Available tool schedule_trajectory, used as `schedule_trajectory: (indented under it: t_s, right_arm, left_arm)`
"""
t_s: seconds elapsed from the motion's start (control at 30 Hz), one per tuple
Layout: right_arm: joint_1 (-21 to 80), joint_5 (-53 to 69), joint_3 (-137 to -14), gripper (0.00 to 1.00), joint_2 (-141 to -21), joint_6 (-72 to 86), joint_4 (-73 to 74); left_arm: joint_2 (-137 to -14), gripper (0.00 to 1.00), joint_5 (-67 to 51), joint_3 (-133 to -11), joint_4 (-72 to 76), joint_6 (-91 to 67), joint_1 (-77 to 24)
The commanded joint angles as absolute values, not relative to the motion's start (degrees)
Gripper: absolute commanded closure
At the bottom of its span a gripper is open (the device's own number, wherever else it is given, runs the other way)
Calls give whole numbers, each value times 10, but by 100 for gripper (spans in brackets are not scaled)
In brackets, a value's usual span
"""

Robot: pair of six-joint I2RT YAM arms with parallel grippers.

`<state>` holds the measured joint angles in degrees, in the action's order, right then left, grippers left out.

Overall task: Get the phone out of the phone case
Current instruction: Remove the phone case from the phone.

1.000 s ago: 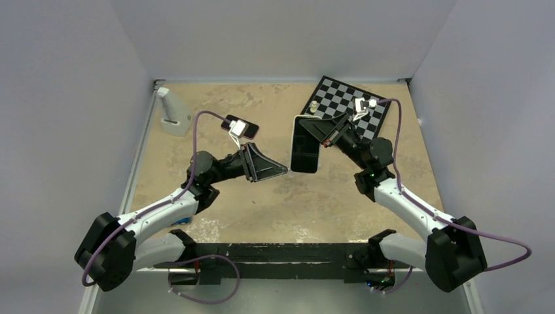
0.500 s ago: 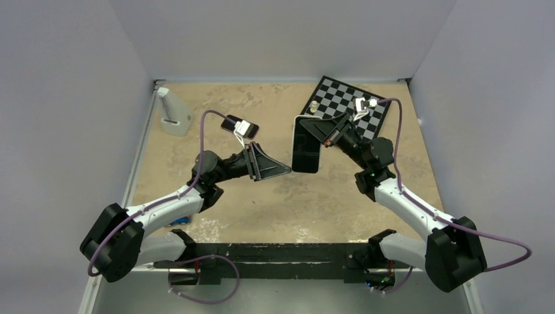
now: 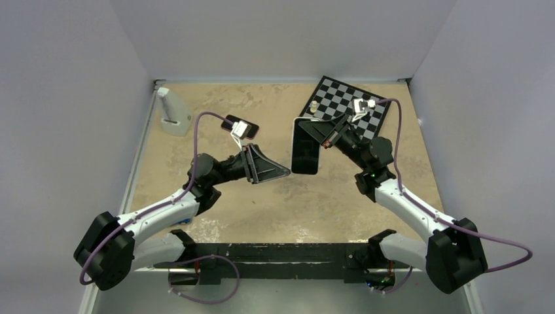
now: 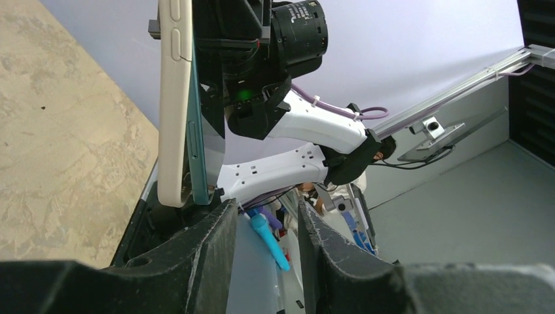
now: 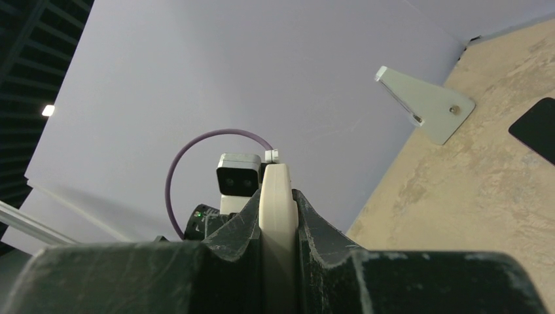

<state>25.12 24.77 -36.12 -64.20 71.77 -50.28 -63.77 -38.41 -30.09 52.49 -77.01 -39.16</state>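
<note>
Right gripper [image 5: 278, 219] pinches the case [image 4: 173, 98]; left gripper [image 4: 265, 212], spread (empty), should hook the phone [image 4: 197, 150] just beyond its fingertips and peel.

On my feed the phone [image 3: 305, 154] shows a glossy black screen. In the left wrist view it has a teal strip along its side, set in a creamy off-white phone case [image 4: 173, 104]. The table [image 3: 262, 203] is mottled sandy tan. At its far right corner I see a chessboard [image 3: 337, 98] in black and white checks. The left gripper [image 4: 265, 219] and right gripper [image 5: 279, 209] are matte black, and the cable [image 5: 219, 133] is purple.
</note>
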Motion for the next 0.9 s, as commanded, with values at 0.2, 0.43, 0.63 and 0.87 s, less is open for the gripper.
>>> schedule_trajectory:
  t_s: [0.2, 0.43, 0.63, 0.87]
  right_arm:
    - [254, 240, -378, 100, -628, 741, -567]
    - [254, 244, -371, 100, -634, 760, -593]
    - [254, 249, -368, 100, -643, 776, -617]
    - [256, 253, -360, 100, -646, 776, -621]
  left_arm:
    - [-667, 57, -376, -305, 559, -781, -403]
    - [-692, 58, -373, -305, 579, -790, -405]
    - [-699, 57, -372, -303, 578, -788, -404]
    - [-705, 56, -367, -321, 573, -782, -404]
